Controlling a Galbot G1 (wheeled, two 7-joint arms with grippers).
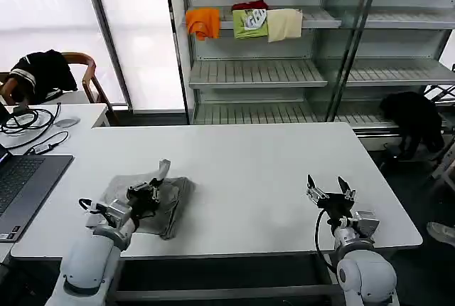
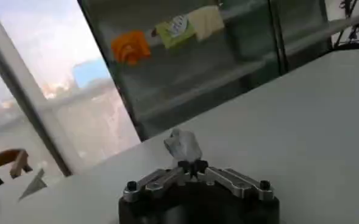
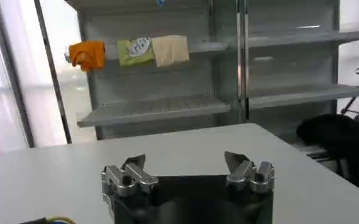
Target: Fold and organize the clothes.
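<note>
White table (image 1: pixel 249 171) carries the grey T-shirt (image 1: pixel 167 203), folded into a flat rectangle near its front-left edge. Left gripper (image 1: pixel 146 193) is closed on a fold of this T-shirt. Right gripper (image 1: pixel 329 190) waits front-right, fingers spread apart.

Room: bright workspace with a white table and metal shelving.

White table (image 1: pixel 270 171) in the foreground; grey slatted shelf unit (image 1: pixel 313 71) behind it, carrying orange (image 1: pixel 203 22), green (image 1: pixel 250 23) and cream (image 1: pixel 284 24) folded garments on an upper shelf. Tall windows (image 1: pixel 135 28) at far left, strong daylight. Wooden chair (image 1: pixel 84 71) draped with a black garment (image 1: pixel 41 71). Laptop (image 1: pixel 25 181) and cables (image 1: pixel 32 121) at left. Dark floor at right.
</note>
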